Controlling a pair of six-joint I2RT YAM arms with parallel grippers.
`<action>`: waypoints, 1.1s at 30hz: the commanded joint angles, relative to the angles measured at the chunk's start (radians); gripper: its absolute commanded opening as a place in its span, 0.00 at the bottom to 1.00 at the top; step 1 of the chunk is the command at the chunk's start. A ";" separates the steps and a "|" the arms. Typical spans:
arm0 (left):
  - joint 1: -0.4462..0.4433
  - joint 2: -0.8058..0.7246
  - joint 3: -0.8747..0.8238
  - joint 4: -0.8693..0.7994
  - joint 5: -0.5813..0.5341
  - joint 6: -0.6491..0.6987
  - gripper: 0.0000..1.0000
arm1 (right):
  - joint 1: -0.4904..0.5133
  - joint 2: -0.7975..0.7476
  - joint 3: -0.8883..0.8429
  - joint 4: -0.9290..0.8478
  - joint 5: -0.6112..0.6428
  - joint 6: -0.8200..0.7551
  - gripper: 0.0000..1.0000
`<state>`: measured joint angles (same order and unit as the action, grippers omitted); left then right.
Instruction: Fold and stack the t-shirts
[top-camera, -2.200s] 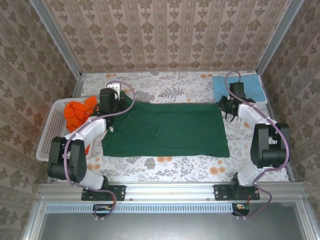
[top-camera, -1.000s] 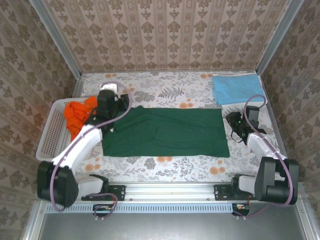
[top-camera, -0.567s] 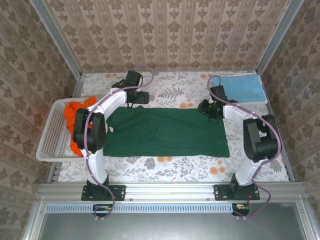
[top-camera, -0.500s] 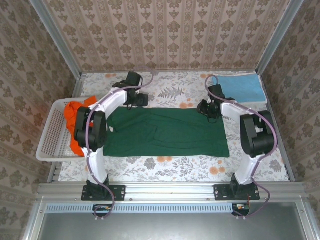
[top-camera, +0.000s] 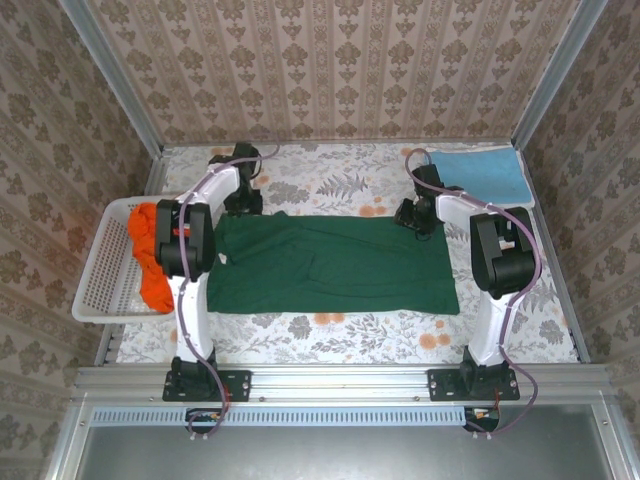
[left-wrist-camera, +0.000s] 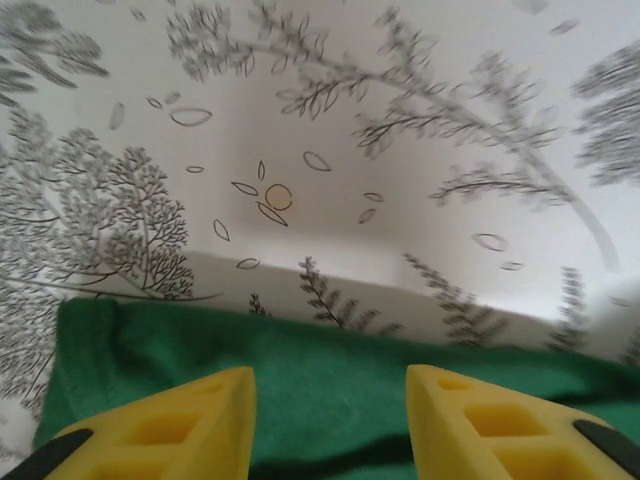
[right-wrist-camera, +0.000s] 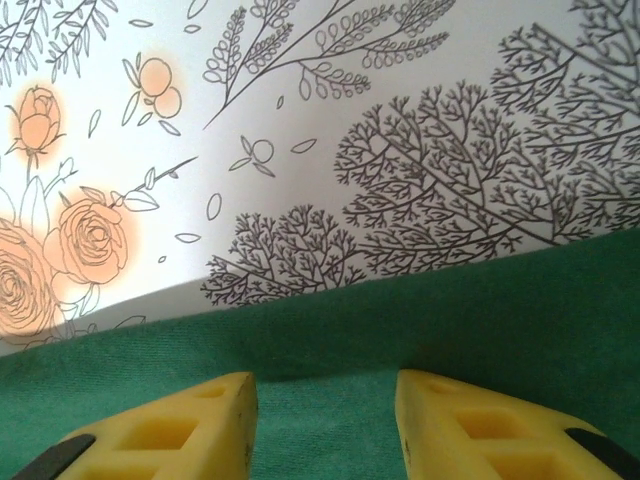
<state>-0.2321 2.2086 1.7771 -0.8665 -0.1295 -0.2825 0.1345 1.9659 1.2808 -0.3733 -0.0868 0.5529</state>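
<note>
The dark green t-shirt lies flat as a wide folded rectangle in the middle of the table. At its far left corner sits my left gripper. The left wrist view has its yellow fingers standing open over the green cloth at its far edge. My right gripper is at the far right corner, open as well, its fingers apart over the green hem. A folded light blue t-shirt lies at the back right. Orange t-shirts are bunched in the basket.
A white lattice basket stands at the table's left edge. Patterned walls with metal posts close in the back and both sides. The flowered tablecloth runs bare behind the green shirt and in front of it.
Both arms came down lower at the shirt's far edge. In the last half second the left gripper slid left along that edge to the corner; the right barely moved.
</note>
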 joint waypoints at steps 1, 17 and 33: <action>0.004 0.031 0.038 -0.101 -0.084 0.035 0.43 | -0.019 0.020 0.004 -0.049 0.042 0.009 0.44; 0.042 -0.050 -0.126 -0.007 -0.291 -0.022 0.42 | -0.067 -0.043 -0.071 0.011 0.026 0.045 0.53; 0.009 -0.196 -0.191 0.277 0.150 -0.016 0.46 | 0.229 -0.107 -0.038 0.317 -0.224 -0.042 0.63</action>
<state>-0.2432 1.9957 1.5860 -0.6365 -0.0959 -0.2813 0.2642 1.7683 1.1217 -0.0521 -0.2287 0.5747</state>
